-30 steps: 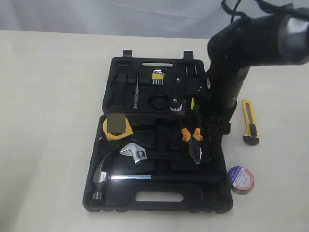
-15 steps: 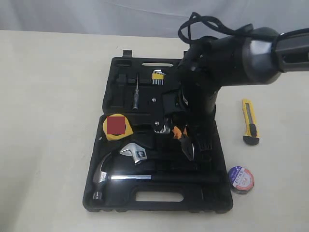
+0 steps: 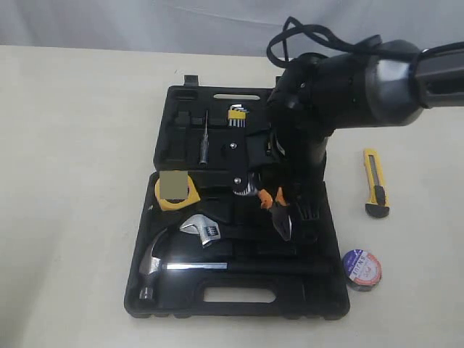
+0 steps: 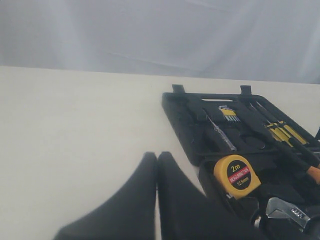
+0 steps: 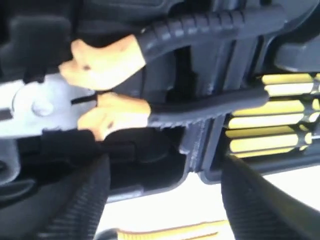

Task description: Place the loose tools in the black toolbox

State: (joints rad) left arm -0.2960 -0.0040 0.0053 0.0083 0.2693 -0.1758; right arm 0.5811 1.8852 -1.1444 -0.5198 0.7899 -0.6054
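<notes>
The black toolbox (image 3: 239, 312) lies open on the table. My right gripper (image 3: 297, 206) hovers over its right side, open, with nothing between its fingers (image 5: 75, 200). The orange-and-black pliers (image 3: 279, 210) lie in the box just beyond the fingertips, near the hinge; the right wrist view shows their handles (image 5: 200, 112) close up. The yellow tape measure (image 3: 176, 190) sits in the box's left part, also visible in the left wrist view (image 4: 237, 176). On the table right of the box lie the utility knife (image 3: 375, 183) and the tape roll (image 3: 362, 269). My left gripper (image 4: 157, 156) is shut and empty, beside the box.
A hammer (image 3: 156, 261) and an adjustable wrench (image 3: 203, 229) rest in the box's front half. Screwdrivers (image 5: 270, 110) and a hex key set (image 3: 237, 114) sit in the lid. Bare table stretches left of the box.
The right arm moved a little left, still above the box's right side. The pliers shifted slightly left with it. Little has moved in the last half second.
</notes>
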